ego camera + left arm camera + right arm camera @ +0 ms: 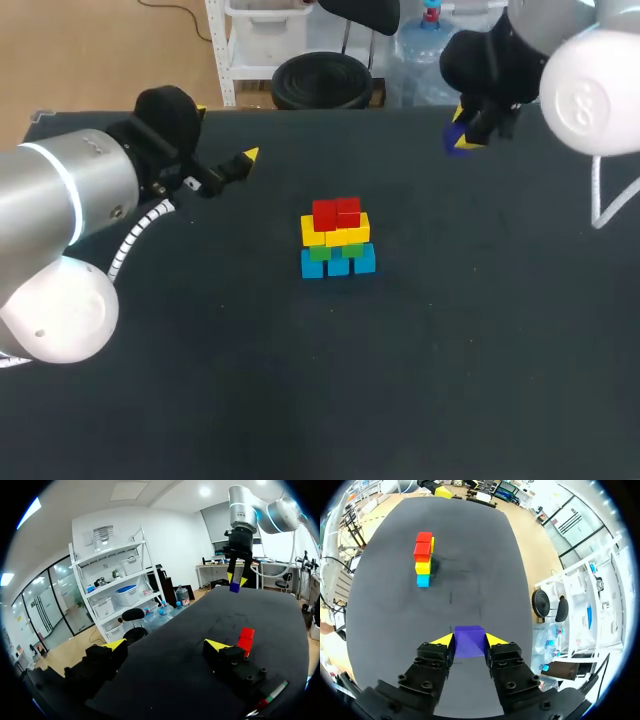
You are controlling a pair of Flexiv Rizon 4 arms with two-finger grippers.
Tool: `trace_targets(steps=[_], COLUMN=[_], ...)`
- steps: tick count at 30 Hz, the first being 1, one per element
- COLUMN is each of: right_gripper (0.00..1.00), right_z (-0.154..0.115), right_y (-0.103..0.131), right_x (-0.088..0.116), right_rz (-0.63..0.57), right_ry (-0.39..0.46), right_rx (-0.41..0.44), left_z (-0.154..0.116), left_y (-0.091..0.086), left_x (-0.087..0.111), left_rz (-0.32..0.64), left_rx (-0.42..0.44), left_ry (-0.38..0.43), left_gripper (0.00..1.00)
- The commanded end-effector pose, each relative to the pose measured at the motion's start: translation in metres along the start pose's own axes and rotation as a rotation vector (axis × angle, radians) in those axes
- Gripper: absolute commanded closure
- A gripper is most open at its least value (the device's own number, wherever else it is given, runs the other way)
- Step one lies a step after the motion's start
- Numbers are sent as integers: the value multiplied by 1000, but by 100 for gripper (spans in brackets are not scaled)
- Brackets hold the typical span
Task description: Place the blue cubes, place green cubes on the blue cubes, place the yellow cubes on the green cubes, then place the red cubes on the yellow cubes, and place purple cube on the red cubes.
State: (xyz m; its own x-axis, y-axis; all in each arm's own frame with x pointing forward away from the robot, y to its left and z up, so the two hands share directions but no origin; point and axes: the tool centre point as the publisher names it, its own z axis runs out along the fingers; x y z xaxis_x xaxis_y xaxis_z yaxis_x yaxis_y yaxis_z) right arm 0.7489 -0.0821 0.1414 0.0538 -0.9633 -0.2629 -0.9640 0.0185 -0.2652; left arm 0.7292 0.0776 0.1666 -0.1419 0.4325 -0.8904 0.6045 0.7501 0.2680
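Payload: small purple cube (pixel 469 641) pinched in right gripper (pixel 468 135).
Left gripper (pixel 166 645): spread, empty.
Placement: centre over red cubes (pixel 336 213), lower slowly.

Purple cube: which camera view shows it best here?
The right wrist view: the purple cube shows large and clear, held in the right gripper. The head view shows only a sliver under that gripper; the left wrist view shows it small and far off.

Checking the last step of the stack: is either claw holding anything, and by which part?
The right claw grips the purple cube by two opposite side faces. The left claw is open and empty.
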Motion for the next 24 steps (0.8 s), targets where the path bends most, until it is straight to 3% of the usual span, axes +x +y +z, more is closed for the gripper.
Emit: trace_targets(steps=[1,13,15,24], right_gripper=[100,100,100,100], right_z=[-4,-14,-12,-2], right_y=[2,16,20,30], right_x=[-4,-49,-54,-95], right_rz=[-15,-177,-173,-269], right_ry=[12,71,110,96], right_rx=[-23,-220,-235,-276], left_z=[1,1,1,1], left_y=[-3,-3,-3,-3], left_x=[-1,-1,-1,-1], left_rz=[2,2,2,2], left_rx=[-13,-13,-13,-13], left_ry=[7,7,7,7], left_gripper=[0,0,0,0])
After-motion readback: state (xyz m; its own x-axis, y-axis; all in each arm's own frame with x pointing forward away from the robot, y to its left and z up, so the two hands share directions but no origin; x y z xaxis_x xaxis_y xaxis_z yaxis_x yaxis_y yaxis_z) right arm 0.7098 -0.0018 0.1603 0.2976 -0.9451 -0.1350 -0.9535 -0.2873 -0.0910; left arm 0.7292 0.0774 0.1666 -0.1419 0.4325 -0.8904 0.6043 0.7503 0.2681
